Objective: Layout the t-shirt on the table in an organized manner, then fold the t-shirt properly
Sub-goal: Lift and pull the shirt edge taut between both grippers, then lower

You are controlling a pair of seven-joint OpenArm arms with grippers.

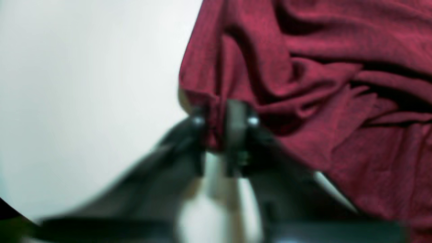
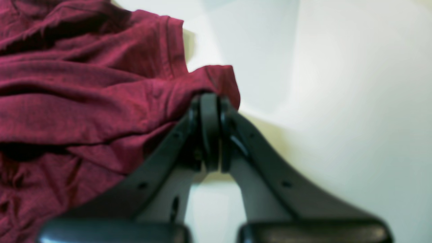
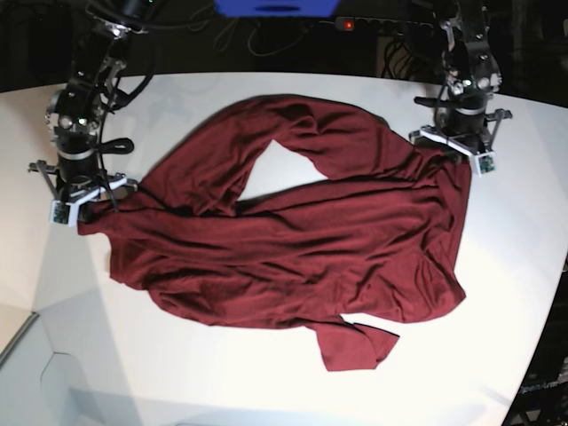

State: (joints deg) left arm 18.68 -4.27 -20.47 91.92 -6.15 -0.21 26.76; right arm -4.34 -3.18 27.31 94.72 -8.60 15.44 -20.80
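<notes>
Overhead, you see the maroon t-shirt point(image 3: 293, 240) spread crumpled across the white counter point(image 3: 497, 293), a bare triangle of surface showing through a fold near its upper middle and one sleeve trailing toward the near edge. Beyond the far edge sits a dark clutter of cables and a blue object point(image 3: 277, 7). Your left gripper point(image 1: 222, 121) stands at the shirt's far corner on the base view's right, pointing down, its jaws closing on a bunched edge of fabric. Your right gripper point(image 2: 209, 101) stands opposite at the other corner, likewise pointed down, jaws clamped on a hemmed fold. Both wrist views are blurred close in. No readable writing or brand shows anywhere.
</notes>
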